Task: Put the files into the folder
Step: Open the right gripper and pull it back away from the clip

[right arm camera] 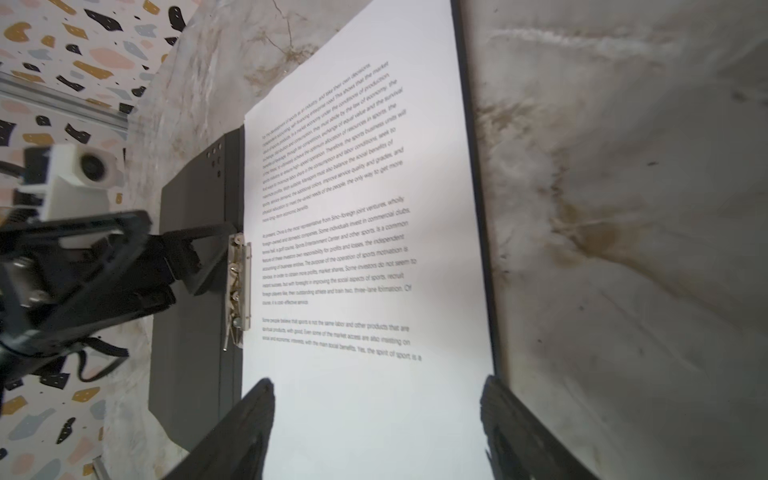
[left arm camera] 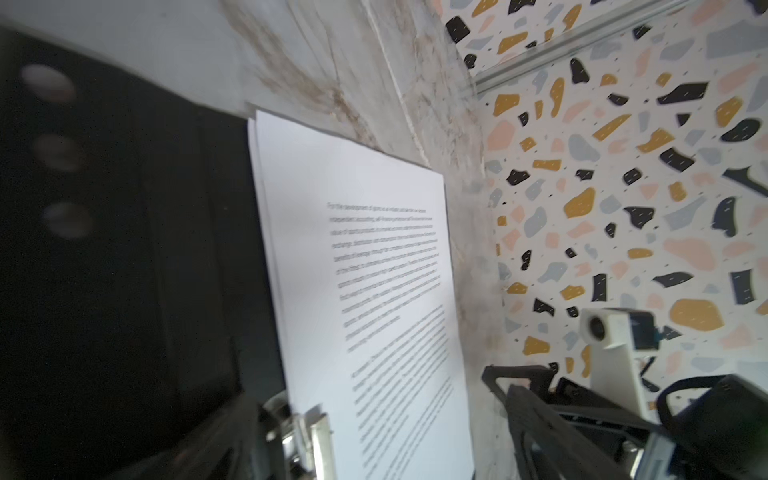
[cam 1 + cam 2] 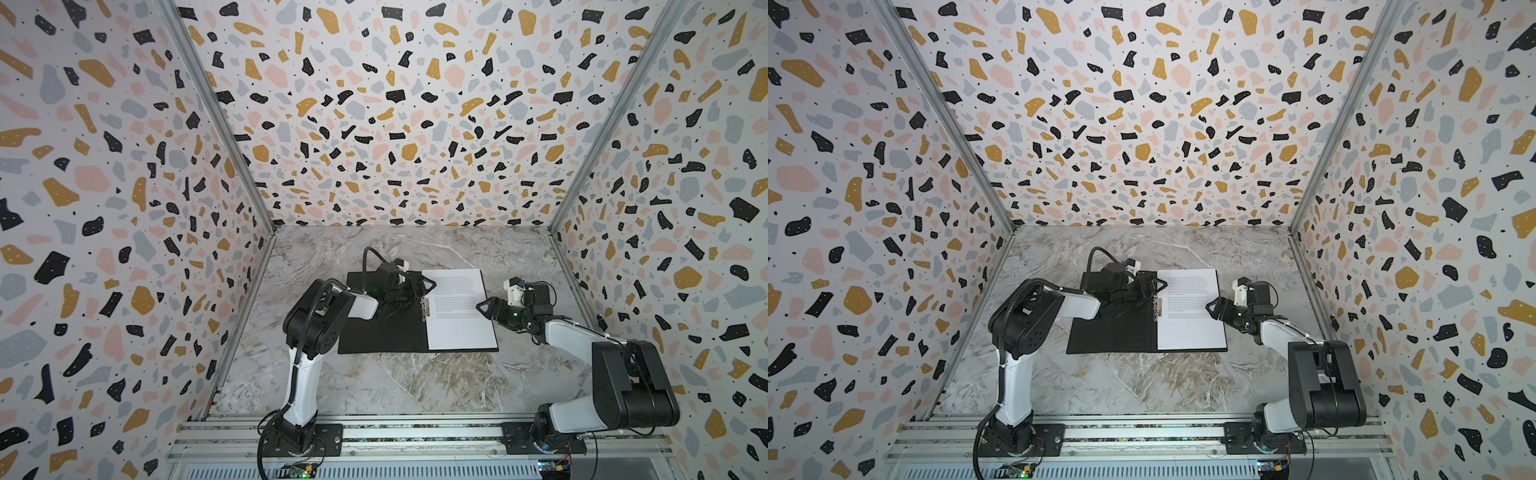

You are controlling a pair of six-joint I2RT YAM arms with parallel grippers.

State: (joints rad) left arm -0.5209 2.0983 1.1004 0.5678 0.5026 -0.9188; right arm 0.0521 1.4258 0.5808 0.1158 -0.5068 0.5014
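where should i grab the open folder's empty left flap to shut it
Probably pinch the black flap at its outer edge, coming from the left with the left tool: it lies flat, hinged at the clip, so only that edge lifts.

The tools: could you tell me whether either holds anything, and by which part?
Nothing is held: left tool open beside the clip, right tool open over the printed sheet.

both top views are lit softly and evenly, with walls (image 3: 104,208) bowed at the edges. in the left wrist view the files (image 2: 374,270) are blurred.
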